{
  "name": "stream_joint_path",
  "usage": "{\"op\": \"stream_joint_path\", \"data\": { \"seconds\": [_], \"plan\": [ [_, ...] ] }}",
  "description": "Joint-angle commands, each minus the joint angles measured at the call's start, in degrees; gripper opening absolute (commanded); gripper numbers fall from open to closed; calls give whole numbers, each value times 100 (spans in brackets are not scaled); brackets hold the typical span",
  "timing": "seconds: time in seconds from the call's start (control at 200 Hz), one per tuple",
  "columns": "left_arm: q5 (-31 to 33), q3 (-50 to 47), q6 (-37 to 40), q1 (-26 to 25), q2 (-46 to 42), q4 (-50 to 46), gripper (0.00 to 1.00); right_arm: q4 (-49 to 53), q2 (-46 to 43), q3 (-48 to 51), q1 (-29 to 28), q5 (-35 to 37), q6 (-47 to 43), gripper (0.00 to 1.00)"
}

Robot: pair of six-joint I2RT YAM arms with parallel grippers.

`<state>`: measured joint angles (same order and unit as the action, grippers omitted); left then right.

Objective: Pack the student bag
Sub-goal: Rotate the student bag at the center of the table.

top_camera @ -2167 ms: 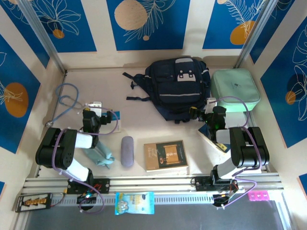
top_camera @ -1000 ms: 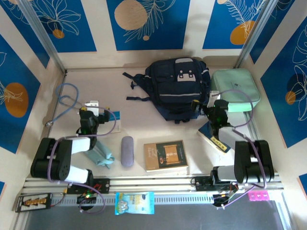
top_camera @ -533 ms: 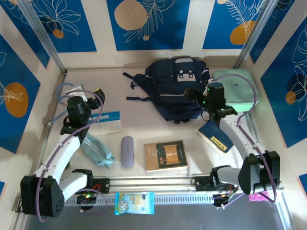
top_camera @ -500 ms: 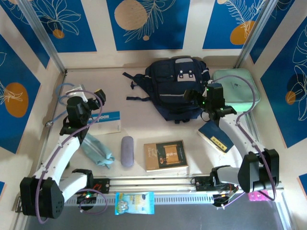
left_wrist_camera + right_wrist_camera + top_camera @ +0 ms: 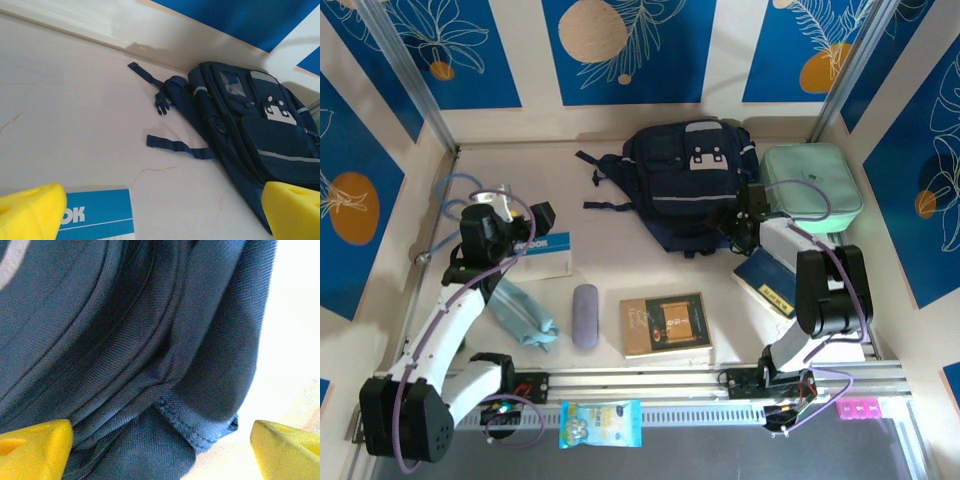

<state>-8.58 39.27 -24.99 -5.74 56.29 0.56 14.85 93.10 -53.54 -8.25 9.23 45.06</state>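
Writing first, from the top camera: a booklet (image 5: 546, 252) has a blue band with white capitals too small to read, the brown book (image 5: 665, 323) has cover print, and the navy book (image 5: 770, 282) has a yellow strip, both illegible. The bag (image 5: 690, 180) lies at the back of the table (image 5: 620, 250), right of the middle, grey patch up and black straps trailing left. A mint case (image 5: 812, 180) sits just beside it on the right. The right gripper (image 5: 728, 222) is at the bag's near right corner, between the bag and the navy book. It is too dark against the fabric to judge its spread. The left gripper (image 5: 538, 214) hovers over the booklet's far edge, well apart from the bag. Nearer the front lie a pale blue pouch (image 5: 525, 318), partly under the left arm, a grey case (image 5: 585, 316), and a snack packet (image 5: 601, 423) on the rail.

Left wrist: the booklet (image 5: 97, 217), cut off by the bottom edge, reads "OK" in white on blue. The left gripper (image 5: 160, 215) has its yellow fingertips (image 5: 30, 210) spread wide with nothing between them. The bag (image 5: 250, 130) lies ahead to the right, cropped by the frame, with one strap (image 5: 175, 146) flat on the table.

Right wrist: the bag (image 5: 125, 340) is very close, showing navy folds and a stitched hem. The right gripper (image 5: 160, 450) holds its yellow pads (image 5: 32, 445) far apart at the lower corners. Fabric lies between them, and I cannot tell whether they touch it. The table at the right is washed out.
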Motion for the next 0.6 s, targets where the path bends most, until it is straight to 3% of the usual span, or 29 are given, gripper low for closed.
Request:
{"op": "stream_joint_path", "data": {
  "seconds": [0.0, 0.235, 0.325, 0.475, 0.595],
  "plan": [
    [-68, 60, 147, 47, -167, -11, 100, -381, 48, 8, -481, 330, 304, 88],
    [-160, -199, 118, 49, -160, 353, 100, -8, 175, -290, -2047, 1124, 872, 79],
    [-220, -252, 133, 54, -132, 500, 100, -13, 294, -414, -2480, 945, 1071, 78],
    [-437, -229, 102, 48, 31, 612, 100, 181, 619, -883, -2927, 468, 1214, 77],
    [-448, -94, 162, 49, 160, 489, 100, 333, 94, -677, -2843, 389, 1471, 79]
  ]
}}
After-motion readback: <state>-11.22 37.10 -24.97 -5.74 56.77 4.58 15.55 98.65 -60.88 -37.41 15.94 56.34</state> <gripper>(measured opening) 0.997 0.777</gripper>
